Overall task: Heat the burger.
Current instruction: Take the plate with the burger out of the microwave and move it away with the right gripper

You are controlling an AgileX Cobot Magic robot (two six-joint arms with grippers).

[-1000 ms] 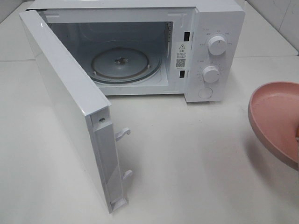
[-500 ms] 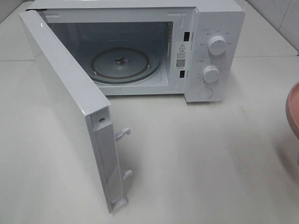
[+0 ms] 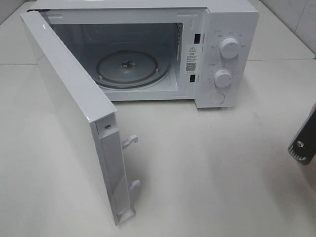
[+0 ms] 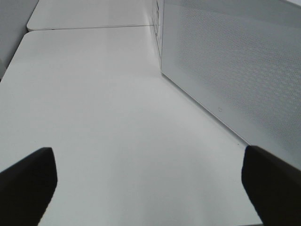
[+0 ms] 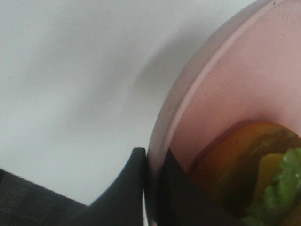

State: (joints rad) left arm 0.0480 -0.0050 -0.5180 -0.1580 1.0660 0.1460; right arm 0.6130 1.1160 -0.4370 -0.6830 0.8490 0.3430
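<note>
A boxy white microwave oven of smooth glossy metal (image 3: 217,29) is set at the far edge of the matt white counter (image 3: 207,168), its flat rectangular door (image 3: 74,118) swung wide toward the near left corner, with two hooked plastic latches projecting from its free edge. A round, clear glass turntable (image 3: 131,69) is seen lying flat on the cavity floor, and two round white ribbed knobs (image 3: 229,48) are stacked on the control panel. At the right edge of the counter only a dark piece of the right arm (image 3: 303,143) is shown from above. In the right wrist view the right gripper (image 5: 150,188) is clamped on the raised rim of a round, smooth pink plate (image 5: 225,94), one dark finger on each side of it. The small round burger (image 5: 249,174) is carried on that plate, partly cropped, its glossy golden-brown bun and ruffled green filling visible; being round, it has no long axis. The left gripper (image 4: 150,183) is held spread wide above bare counter, beside the door's dotted panel.
</note>
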